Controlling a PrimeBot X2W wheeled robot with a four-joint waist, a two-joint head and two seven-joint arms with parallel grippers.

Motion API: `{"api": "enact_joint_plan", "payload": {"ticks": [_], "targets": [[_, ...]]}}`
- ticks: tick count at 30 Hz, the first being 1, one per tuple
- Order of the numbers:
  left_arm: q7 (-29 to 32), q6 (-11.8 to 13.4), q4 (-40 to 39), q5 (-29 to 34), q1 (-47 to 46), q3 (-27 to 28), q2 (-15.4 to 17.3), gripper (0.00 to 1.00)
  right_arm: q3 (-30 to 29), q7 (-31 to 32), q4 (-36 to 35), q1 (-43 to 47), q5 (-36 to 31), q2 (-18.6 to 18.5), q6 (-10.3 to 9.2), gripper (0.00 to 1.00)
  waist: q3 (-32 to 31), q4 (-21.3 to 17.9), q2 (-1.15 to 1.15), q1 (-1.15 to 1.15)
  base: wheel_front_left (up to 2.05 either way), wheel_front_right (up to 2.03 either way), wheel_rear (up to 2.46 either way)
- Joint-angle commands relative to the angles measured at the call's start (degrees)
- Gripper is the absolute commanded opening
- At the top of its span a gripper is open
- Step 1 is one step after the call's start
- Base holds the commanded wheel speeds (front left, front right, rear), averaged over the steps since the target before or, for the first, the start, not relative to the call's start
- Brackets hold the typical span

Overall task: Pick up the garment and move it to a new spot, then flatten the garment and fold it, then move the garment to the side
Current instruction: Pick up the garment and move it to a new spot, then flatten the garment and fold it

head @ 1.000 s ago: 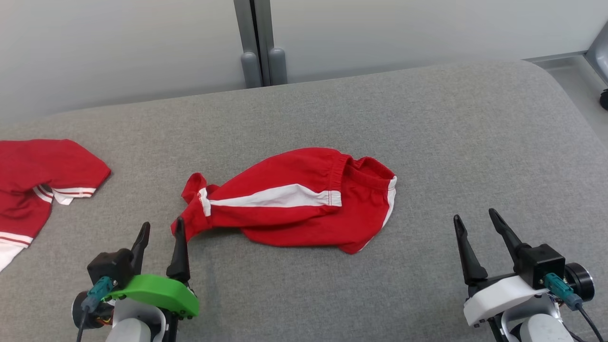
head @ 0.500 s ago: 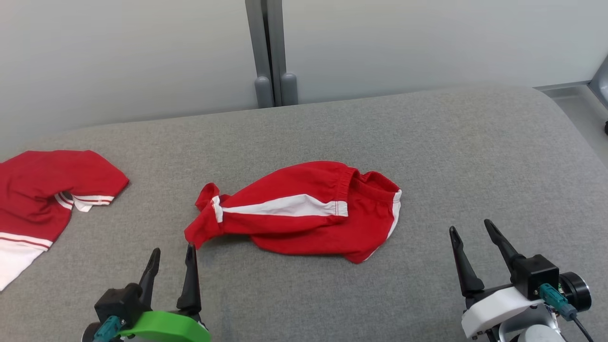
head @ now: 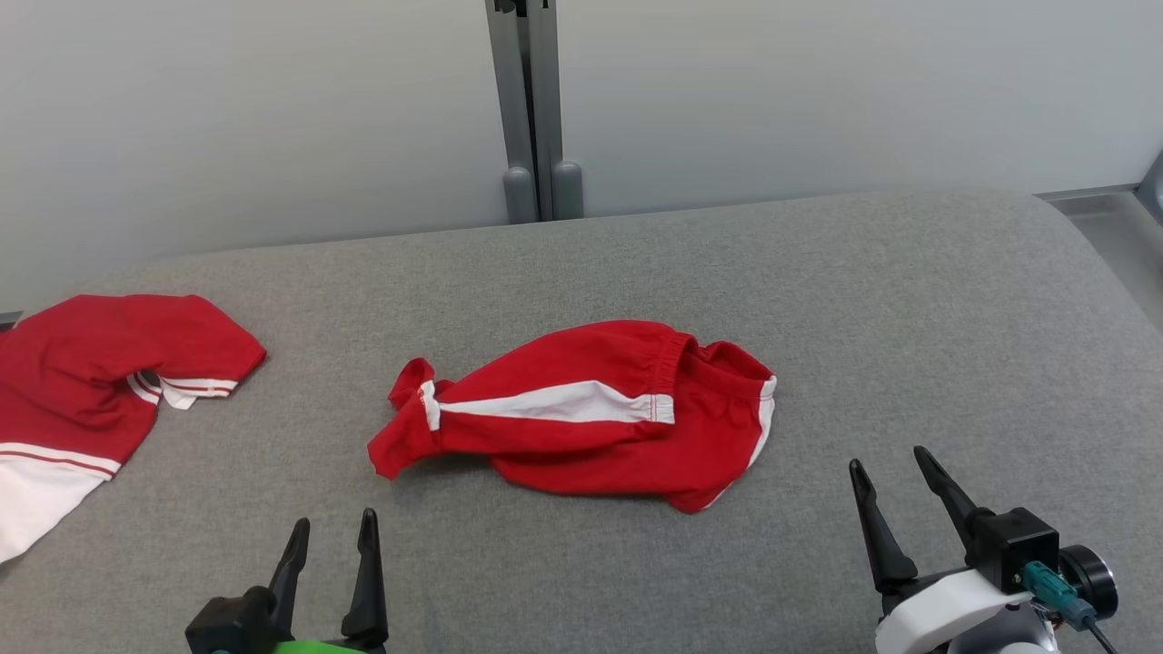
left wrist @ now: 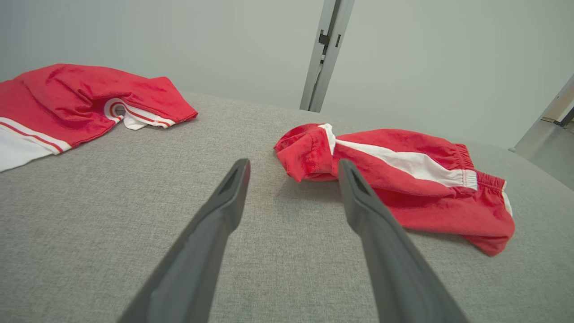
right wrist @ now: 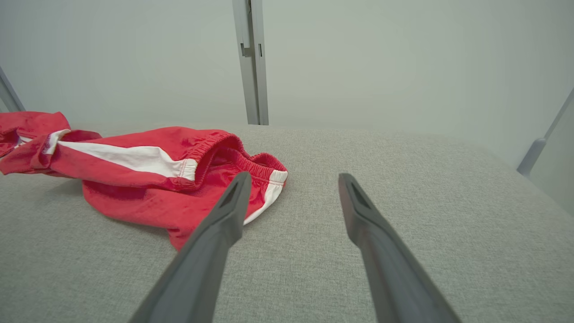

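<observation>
The garment [head: 581, 413], red shorts with a white side stripe, lies crumpled in the middle of the grey padded surface [head: 909, 291], waistband to the right and a bunched leg end to the left. My left gripper [head: 333, 520] is open and empty, a short way in front of that leg end. In the left wrist view the left gripper [left wrist: 293, 162] points at the leg end of the shorts [left wrist: 403, 179] without touching it. My right gripper [head: 887, 457] stands open and empty to the right of the waistband. The right wrist view has the right gripper [right wrist: 293, 176] beside the waistband [right wrist: 224, 148].
A second red garment [head: 100, 372] with white trim lies at the left edge of the surface. A pale wall with a grey post [head: 536, 109] runs behind. The surface rounds off at the far right, with floor [head: 1113, 227] beyond.
The head camera has shifted, moving the whole picture down and right. My left gripper has drawn back toward me and the right has moved a little to the left; the left fingertip that was beside the leg end now stands apart from it.
</observation>
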Motion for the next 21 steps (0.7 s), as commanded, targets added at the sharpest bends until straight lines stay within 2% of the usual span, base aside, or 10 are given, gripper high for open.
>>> {"api": "enact_joint_plan", "payload": {"ticks": [1, 16, 21], "targets": [[0.0, -0.1, 0.0, -0.5, 0.7, -0.1, 0.0, 1.0, 0.1, -0.1, 0.2, 0.8, 0.3, -0.2, -0.06, 1.0, -0.1, 0.1, 0.0, 0.0, 0.0, 0.0, 0.0], [0.0, 0.4, 0.2, -0.4, 0.6, -1.0, 0.0, 1.0, 0.1, -0.1, 1.1, 0.5, 1.6, -0.2, -0.06, 1.0, 0.1, 0.7, 0.0, 0.0, 0.0, 0.0, 0.0], [0.0, 0.4, 0.8, -0.4, -0.5, -1.9, 0.0, 1.0, 1.3, -0.1, 2.6, -2.3, 1.8, -0.2, -0.06, 1.0, 0.8, 1.9, 0.0, 0.0, 0.0, 0.0, 0.0]]}}
